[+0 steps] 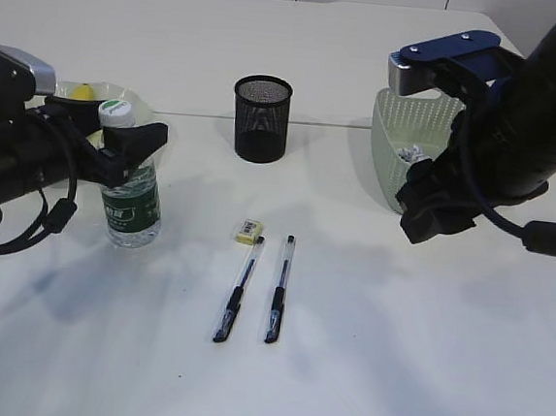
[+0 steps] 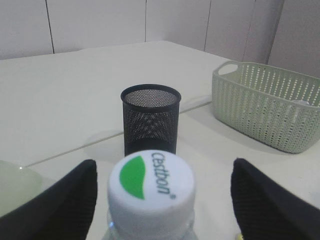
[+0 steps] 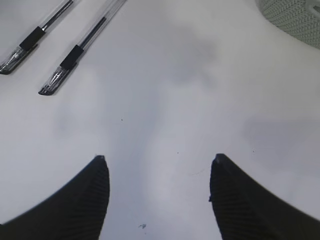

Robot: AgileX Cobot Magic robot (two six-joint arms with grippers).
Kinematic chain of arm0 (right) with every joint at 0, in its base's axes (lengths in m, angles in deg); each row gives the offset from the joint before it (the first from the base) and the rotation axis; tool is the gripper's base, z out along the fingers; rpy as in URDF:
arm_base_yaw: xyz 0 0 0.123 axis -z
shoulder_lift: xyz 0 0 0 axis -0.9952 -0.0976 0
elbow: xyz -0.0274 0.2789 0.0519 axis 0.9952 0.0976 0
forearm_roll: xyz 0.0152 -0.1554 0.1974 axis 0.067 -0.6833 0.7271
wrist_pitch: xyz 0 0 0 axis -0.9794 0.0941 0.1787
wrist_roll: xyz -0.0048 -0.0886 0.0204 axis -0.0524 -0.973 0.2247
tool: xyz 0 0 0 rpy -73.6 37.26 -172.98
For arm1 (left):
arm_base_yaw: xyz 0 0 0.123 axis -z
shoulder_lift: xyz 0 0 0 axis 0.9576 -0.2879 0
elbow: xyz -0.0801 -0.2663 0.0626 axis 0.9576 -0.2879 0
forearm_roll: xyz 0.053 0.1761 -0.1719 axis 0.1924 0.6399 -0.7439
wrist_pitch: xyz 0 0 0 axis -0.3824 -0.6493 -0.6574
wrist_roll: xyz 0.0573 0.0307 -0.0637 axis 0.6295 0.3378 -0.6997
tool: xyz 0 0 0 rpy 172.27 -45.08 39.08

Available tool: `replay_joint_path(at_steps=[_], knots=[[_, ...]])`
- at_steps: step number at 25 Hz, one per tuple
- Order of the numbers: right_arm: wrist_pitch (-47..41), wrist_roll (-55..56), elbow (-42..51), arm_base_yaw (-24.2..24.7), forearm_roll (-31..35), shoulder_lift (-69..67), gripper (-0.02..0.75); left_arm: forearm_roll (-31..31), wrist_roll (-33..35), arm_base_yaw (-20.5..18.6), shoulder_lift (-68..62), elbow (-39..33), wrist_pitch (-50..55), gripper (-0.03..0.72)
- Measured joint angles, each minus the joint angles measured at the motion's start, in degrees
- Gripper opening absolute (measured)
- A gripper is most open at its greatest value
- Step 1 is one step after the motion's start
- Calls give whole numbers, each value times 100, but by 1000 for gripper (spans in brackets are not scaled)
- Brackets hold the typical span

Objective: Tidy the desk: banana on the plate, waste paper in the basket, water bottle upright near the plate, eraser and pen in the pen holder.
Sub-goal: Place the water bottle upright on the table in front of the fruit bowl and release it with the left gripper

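Two pens (image 1: 257, 286) lie side by side nearest us, the eraser (image 1: 248, 230) just above them. Our left gripper (image 2: 159, 200) stands wide around the upright water bottle (image 1: 129, 195), fingers apart from it. Our right gripper (image 3: 157, 192) hangs open, empty, beside the basket (image 1: 400, 146).

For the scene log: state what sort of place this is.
Probably a lab or office workstation staged as a desk: a plain white table against bare wall panels, holding a mesh pen holder, two pens and a green basket.
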Motion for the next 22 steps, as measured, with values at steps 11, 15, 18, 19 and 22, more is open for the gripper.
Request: replay_joint_path(at_steps=[11,15,18,19,22], knots=[[-13,0,0,0,0,0,469,34,-125,0,1238,-29,1183,591],[-28,0,0,0,0,0,469,102,-664,0,1949,-29,2039,590],[-37,0,0,0,0,0,469,268,-980,0,2454,-29,2706,590],[-37,0,0,0,0,0,469,312,-1081,0,2625,-29,2908,589],[-37,0,0,0,0,0,469,349,-1454,0,3075,-29,3723,589]])
